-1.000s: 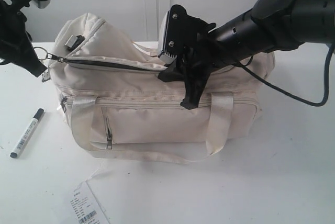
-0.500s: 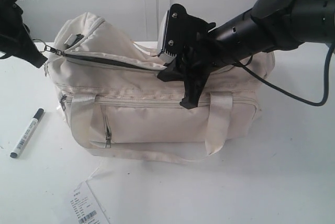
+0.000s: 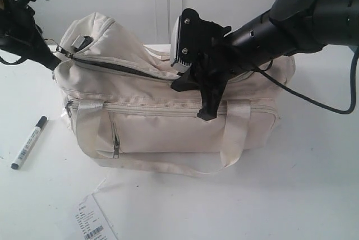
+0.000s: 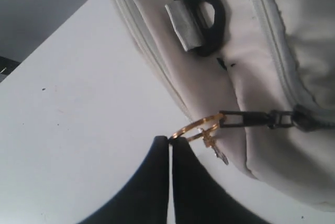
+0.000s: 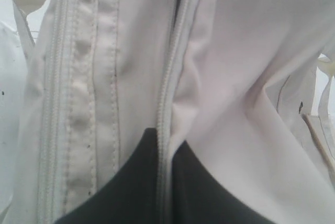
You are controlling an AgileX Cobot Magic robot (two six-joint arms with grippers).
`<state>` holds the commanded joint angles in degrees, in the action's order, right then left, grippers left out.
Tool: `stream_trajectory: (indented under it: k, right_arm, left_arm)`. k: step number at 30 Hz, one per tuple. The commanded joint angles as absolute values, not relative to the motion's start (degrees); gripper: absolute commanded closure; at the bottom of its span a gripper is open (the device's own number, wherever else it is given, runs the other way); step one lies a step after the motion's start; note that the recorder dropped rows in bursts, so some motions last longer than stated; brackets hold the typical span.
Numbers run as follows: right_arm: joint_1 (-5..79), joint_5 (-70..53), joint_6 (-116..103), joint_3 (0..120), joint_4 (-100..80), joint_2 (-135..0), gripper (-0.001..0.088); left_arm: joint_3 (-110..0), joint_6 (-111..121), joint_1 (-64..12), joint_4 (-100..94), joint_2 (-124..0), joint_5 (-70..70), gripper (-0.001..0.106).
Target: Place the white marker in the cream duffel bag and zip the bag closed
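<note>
White table (image 3: pixel 314 184) holds the marker (image 3: pixel 29 142) outside the bag (image 3: pixel 168 130), so my left gripper (image 4: pixel 170 144), pinching the zipper ring (image 4: pixel 199 124), should pull along the track while my right gripper (image 5: pixel 166 141) clamps the fabric.

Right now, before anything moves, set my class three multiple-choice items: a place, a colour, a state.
1. Relative to the cream duffel bag, the white marker lies: A inside; B on top; C on the table, to its left.
2. The marker's cap is: A black; B red; C blue.
3. The bag's top zipper is: A fully closed; B partly open; C missing.
Answers: C, it rests on bare tabletop; A, its upper end is black; B, a dark gap runs along the top.
</note>
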<state>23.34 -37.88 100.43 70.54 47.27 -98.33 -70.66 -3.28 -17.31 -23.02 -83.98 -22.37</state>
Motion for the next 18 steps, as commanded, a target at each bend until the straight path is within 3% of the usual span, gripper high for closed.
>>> stream_trajectory:
  k: [18]
  right_arm:
    - [23.34,-39.34,101.64,70.54,47.27,-97.87,0.0868]
  left_arm:
    - [-70.66,-3.39,-17.18,-28.95,-86.09,-17.72,0.105]
